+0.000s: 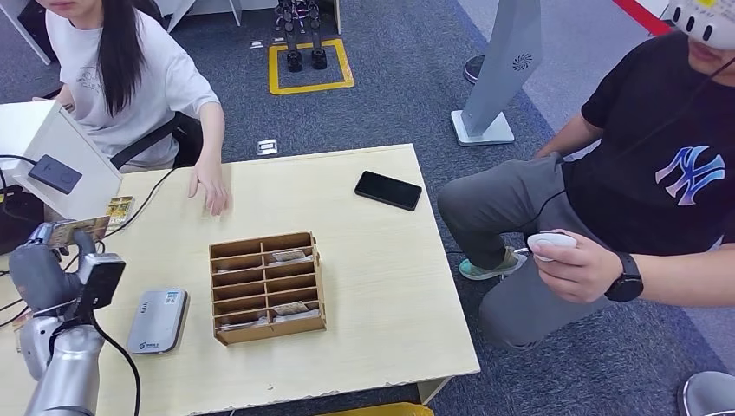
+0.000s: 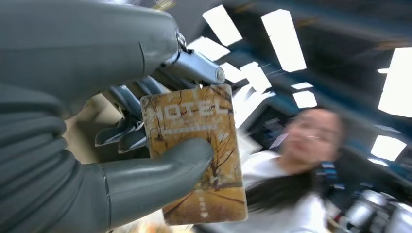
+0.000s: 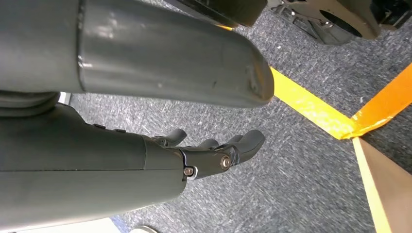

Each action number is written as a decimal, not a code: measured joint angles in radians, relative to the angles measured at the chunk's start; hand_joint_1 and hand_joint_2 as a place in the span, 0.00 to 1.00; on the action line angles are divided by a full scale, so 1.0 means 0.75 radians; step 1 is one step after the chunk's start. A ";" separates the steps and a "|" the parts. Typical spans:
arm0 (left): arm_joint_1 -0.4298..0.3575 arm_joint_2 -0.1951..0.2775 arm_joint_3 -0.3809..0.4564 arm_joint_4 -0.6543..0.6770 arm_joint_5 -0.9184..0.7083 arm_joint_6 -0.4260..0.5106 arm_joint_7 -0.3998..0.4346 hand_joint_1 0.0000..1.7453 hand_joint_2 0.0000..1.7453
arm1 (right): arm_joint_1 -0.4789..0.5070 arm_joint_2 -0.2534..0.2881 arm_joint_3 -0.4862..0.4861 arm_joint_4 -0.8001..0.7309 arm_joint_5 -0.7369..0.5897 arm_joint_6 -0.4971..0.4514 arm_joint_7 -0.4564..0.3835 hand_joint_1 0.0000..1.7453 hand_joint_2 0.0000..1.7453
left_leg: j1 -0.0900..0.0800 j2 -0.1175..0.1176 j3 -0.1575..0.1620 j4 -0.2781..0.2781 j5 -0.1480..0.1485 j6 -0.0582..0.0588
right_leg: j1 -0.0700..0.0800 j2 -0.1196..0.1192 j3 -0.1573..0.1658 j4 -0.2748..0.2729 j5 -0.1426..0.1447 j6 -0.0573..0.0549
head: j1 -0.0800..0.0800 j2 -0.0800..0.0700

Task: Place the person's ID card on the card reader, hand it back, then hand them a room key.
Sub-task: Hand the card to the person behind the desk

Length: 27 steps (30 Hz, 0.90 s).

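My left hand is raised over the table's left edge and pinches a yellow-brown room key card between thumb and fingers. In the left wrist view the room key card reads HOTEL and stands in my left hand, facing the person in white. The grey card reader lies flat on the table in front of that hand. A second yellowish card lies on the table near the person's hand. My right hand hangs over grey carpet, its fingers loose and holding nothing.
A wooden slotted box with several cards stands mid-table. A black phone lies at the far right. A white stand with a dark device and cables sits at the left. A person in black sits at the right holding a white controller.
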 joint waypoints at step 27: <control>-0.029 -0.135 0.282 0.008 -0.332 0.019 -0.025 1.00 1.00 | -0.006 0.005 -0.026 0.000 0.030 0.008 0.009 0.00 0.00 | 0.000 0.003 -0.001 0.000 0.000 0.000 | 0.000 0.003 -0.002 0.000 0.000 0.000 | 0.000 0.000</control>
